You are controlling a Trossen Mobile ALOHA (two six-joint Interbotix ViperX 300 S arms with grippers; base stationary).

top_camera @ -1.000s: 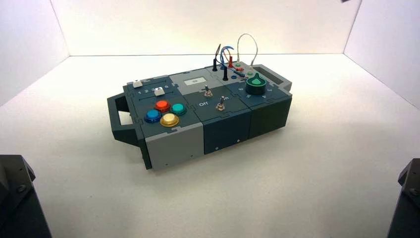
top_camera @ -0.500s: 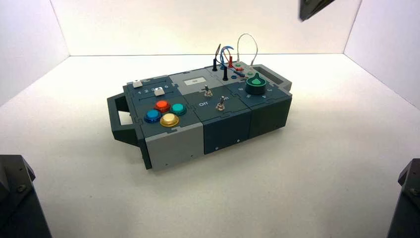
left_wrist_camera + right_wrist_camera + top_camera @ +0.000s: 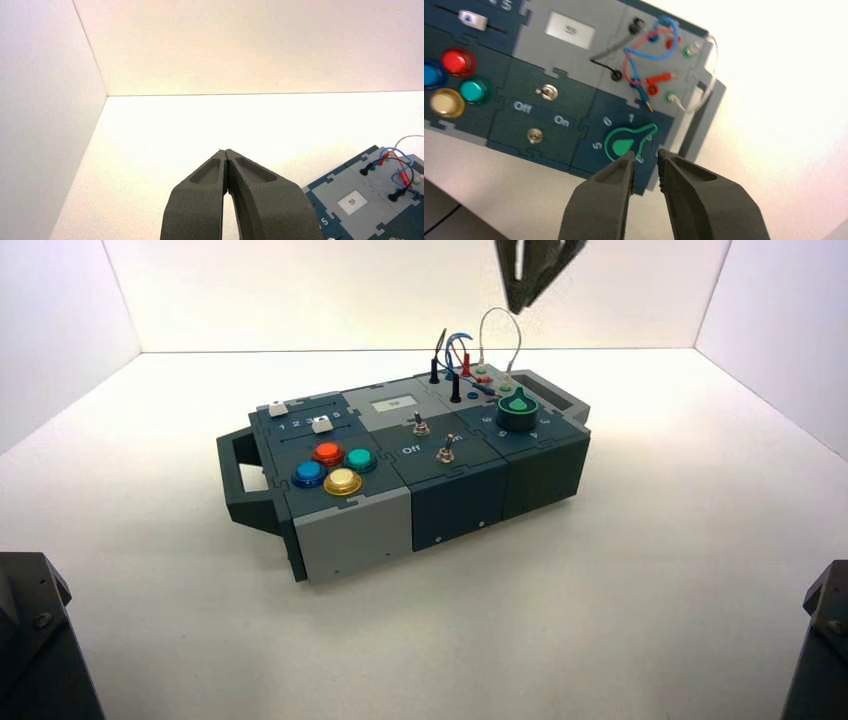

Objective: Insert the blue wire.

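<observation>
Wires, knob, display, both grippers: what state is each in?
Blue wire: one end plugged, other loose
Red wire: one end plugged, other loose
Black wire: both ends plugged
White wire: both ends plugged
Green knob: pointer past 1
Display: 59
Left gripper: shut, parked front left
Right gripper: open, empty, above box

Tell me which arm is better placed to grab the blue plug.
Right, I judge: its gripper hangs above the box's far right end, near the loose blue plug. The left gripper is off to the left, its fingers shut.
</observation>
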